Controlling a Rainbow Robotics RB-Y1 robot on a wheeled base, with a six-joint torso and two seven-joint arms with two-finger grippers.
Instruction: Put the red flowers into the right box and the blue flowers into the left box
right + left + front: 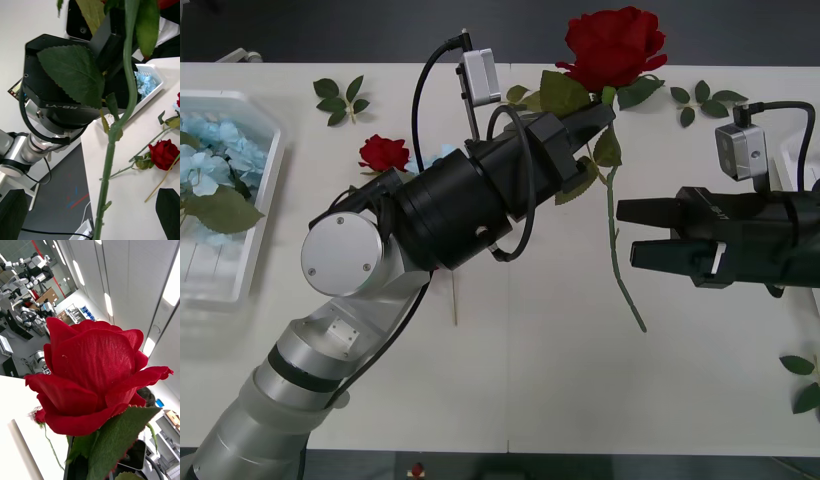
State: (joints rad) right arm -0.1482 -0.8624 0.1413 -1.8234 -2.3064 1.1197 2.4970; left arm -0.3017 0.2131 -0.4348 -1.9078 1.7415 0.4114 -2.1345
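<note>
My left gripper is raised over the table's far middle, shut on the stem of a red flower just under its bloom. The long green stem hangs down from it. My right gripper is open at the stem's mid-height, and the stem hangs just past the tips of its black fingers. Another red flower lies on the table behind the left arm. Blue flowers fill the left box at the far left. The right box shows as a white edge at the far right.
Loose green leaf sprigs lie at the back left, the back right and the near right edge. A bit of pale blue peeks out behind the left arm. The left arm spans the table's middle.
</note>
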